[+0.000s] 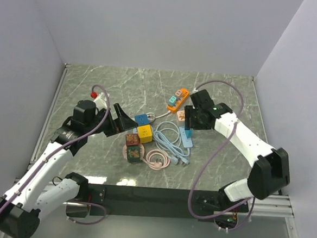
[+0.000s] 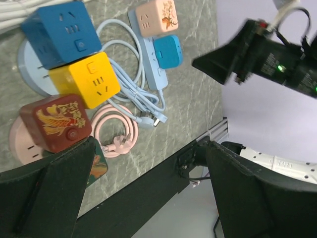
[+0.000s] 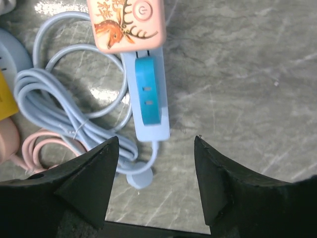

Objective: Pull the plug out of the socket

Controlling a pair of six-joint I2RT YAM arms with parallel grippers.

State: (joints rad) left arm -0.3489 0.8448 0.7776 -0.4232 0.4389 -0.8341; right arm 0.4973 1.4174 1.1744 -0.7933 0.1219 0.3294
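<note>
A light blue power strip lies on the marble table, with a blue plug and a peach deer-print cube adapter plugged into it. My right gripper is open and empty, hovering above the strip's cable end with the blue plug just ahead of its fingertips. In the top view the right gripper is over the strip. My left gripper is open and empty, beside the cube adapters. In the left wrist view the left gripper frames the table's front edge, and the strip and plug show.
A blue cube, yellow cube, maroon cube and green cube cluster at centre. A coiled blue cable and pink cable lie beside them. An orange strip lies further back.
</note>
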